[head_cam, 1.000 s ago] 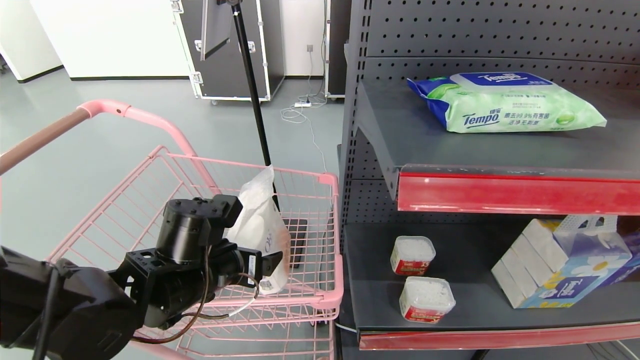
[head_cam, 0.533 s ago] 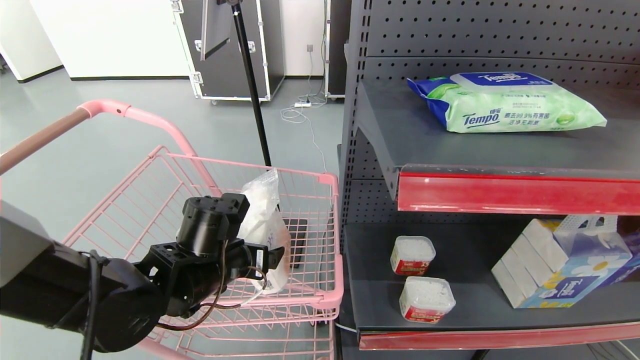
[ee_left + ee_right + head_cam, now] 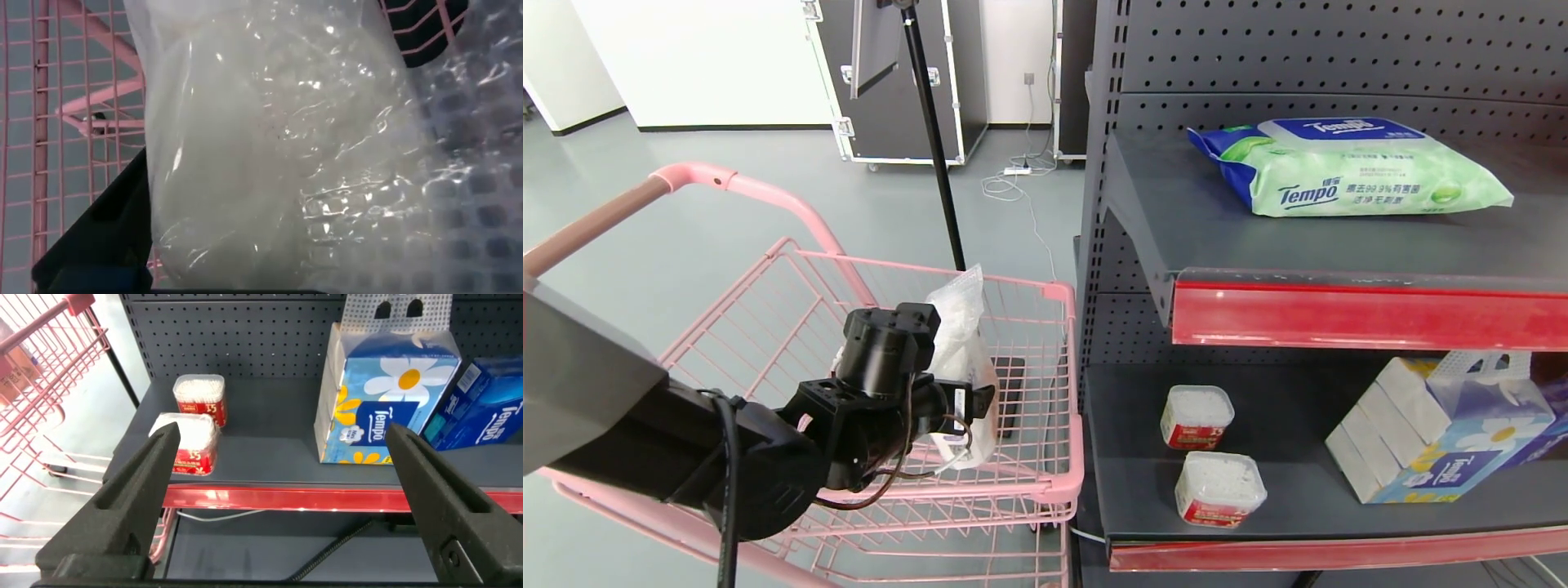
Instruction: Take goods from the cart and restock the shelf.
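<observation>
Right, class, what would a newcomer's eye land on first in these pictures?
The pink cart on the left, with a white plastic bag standing in it and the left end effector right against the bag. Next, the dark shelf with red edge strips on the right, holding a green wipes pack on top and two small tubs beside a tissue pack below.
</observation>
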Controlling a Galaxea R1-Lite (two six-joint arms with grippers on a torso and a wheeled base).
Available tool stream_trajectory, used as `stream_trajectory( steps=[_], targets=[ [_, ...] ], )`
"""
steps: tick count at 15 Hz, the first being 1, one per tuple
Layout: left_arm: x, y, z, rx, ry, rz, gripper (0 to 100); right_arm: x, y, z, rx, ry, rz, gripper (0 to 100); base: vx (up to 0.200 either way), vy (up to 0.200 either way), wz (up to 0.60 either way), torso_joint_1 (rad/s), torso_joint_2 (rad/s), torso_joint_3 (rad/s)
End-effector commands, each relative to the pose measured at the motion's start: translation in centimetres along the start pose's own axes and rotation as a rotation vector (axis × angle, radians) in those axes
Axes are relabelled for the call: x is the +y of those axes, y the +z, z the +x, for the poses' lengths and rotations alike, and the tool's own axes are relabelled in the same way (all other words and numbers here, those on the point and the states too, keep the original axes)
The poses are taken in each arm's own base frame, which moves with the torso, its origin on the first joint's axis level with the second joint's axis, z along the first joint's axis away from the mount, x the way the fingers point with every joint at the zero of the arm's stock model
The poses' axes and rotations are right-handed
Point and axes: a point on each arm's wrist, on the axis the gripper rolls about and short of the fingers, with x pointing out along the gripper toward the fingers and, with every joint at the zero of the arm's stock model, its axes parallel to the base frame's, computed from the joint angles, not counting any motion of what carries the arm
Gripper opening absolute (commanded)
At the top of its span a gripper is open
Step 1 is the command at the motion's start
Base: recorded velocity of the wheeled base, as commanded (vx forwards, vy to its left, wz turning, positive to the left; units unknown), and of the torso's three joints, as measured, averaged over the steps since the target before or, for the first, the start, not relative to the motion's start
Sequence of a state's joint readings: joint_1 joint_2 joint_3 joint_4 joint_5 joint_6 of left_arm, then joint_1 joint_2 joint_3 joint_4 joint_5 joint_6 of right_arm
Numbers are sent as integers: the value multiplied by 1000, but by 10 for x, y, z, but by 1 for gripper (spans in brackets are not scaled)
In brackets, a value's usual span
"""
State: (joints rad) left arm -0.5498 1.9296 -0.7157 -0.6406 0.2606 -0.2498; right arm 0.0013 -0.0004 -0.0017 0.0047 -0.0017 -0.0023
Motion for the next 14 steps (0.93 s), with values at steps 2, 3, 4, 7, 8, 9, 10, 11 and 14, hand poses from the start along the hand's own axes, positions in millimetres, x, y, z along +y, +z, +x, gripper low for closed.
stream_trajectory(
  steps=[2, 3, 4, 7, 8, 9, 10, 11, 14],
  targets=[
    [3, 0, 3, -1, 31, -3, 100, 0, 0, 0, 1, 0, -1, 100, 0, 0, 0, 0, 0, 0],
    [3, -2, 5, 3, 43, -2, 100, 0, 0, 0, 1, 0, -1, 100, 0, 0, 0, 0, 0, 0],
    [3, -1, 5, -1, 54, -4, 100, 0, 0, 0, 1, 0, -1, 100, 0, 0, 0, 0, 0, 0],
    [3, 2, 6, -14, 61, -14, 100, 0, 0, 0, 1, 0, -1, 100, 0, 0, 0, 0, 0, 0],
    [3, 3, 6, -19, 70, -15, 100, 0, 0, 0, 1, 0, -1, 100, 0, 0, 0, 0, 0, 0],
    [3, 3, 5, -21, 71, -17, 100, 0, 0, 0, 1, 0, -1, 100, 0, 0, 0, 0, 0, 0],
    [3, 3, 4, -22, 74, -22, 100, 0, 0, 0, 1, 0, -1, 100, 0, 0, 0, 0, 0, 0],
    [3, 3, 4, -22, 81, -26, 100, 0, 0, 0, 1, 0, -1, 100, 0, 0, 0, 0, 0, 0],
    [3, 5, -2, -39, 101, -43, 100, 0, 0, 0, 1, 0, -1, 100, 0, 0, 0, 0, 0, 0]
  ],
)
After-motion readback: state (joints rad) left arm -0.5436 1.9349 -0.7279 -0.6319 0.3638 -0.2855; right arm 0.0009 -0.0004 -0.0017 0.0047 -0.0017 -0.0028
